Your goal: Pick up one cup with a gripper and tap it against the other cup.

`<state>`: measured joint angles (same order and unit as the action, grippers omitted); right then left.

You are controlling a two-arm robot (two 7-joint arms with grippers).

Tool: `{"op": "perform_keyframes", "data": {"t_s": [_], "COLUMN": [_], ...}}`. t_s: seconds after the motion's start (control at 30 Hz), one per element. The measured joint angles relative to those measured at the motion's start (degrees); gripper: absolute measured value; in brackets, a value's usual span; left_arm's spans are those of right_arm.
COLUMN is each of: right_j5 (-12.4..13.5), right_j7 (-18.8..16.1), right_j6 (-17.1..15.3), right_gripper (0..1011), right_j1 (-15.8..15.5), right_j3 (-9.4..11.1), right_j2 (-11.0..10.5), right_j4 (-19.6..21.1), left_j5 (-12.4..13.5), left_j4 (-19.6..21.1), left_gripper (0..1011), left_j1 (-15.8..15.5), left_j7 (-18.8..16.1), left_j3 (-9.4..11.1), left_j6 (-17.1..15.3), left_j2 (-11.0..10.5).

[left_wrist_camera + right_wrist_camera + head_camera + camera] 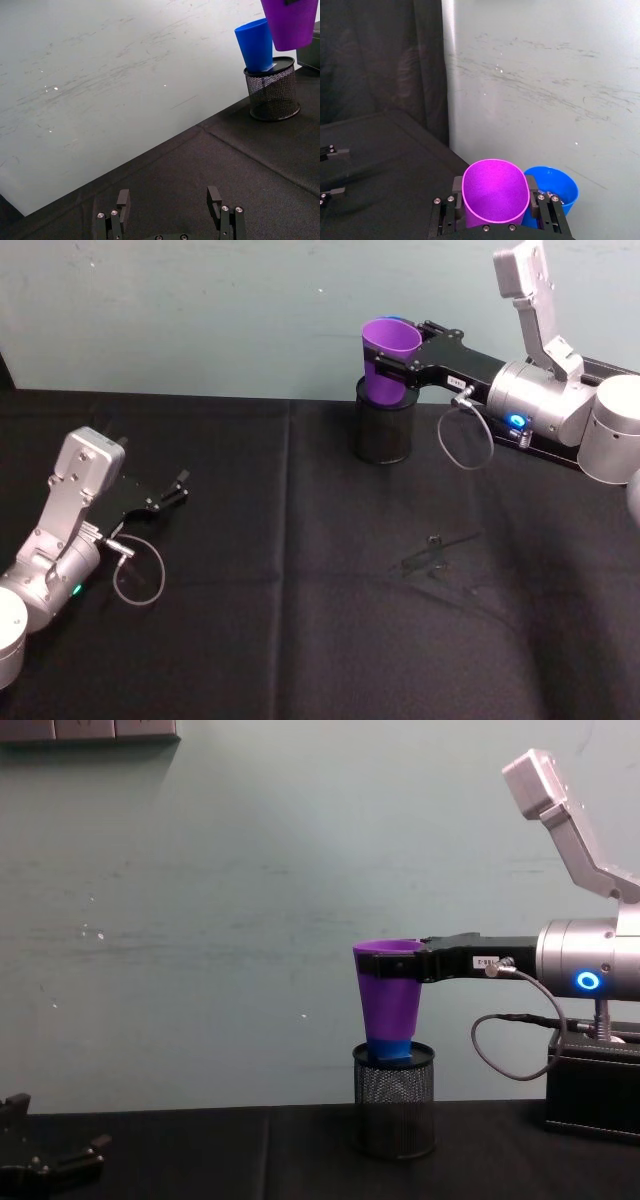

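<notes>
Two cups sit close together at the holder (382,430). The purple cup (388,380) hangs upright in the air just above the holder's rim, clamped below its lip by the right tool (390,963), one finger on each side. The blue cup (256,45) stands on top of the holder, leaning a little, with its mouth up. From the chest, the purple cup covers all but the blue cup's lower part. From the left wrist, the two cups' sides are just beside each other, and I cannot tell whether they touch. The holder stands on the black-clothed counter (300,590), near its far edge. Well to the holder's left and nearer the robot, the left tool (178,490) lies low over the counter, its fingers spread with nothing between them.
</notes>
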<state>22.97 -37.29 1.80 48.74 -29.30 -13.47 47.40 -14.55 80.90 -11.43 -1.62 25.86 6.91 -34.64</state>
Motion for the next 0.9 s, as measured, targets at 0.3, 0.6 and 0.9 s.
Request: {"op": "perform_keyframes", "data": {"t_s": [0.3,0.6,0.9], "right_j5": [-1.0,-1.8,-2.6], "right_j7": [-0.1,-0.2,0.2], "right_j6": [0.6,1.0,1.0], "right_gripper": [733,733,733], "right_j1": [0.9,1.4,1.4], "right_j3": [0.6,1.2,1.7], "right_j2": [1.0,1.6,2.0], "right_j4": [-2.2,-3.2,-3.2], "left_j5": [0.0,0.0,0.0], "left_j4": [0.0,0.0,0.0], "left_gripper": [1004,1005,1004], "left_j1": [0.0,0.0,0.0], "left_j7": [0.0,0.0,0.0], "left_j3": [0.0,0.0,0.0], "left_j6": [0.0,0.0,0.0], "left_j2": [0.0,0.0,0.0]}}
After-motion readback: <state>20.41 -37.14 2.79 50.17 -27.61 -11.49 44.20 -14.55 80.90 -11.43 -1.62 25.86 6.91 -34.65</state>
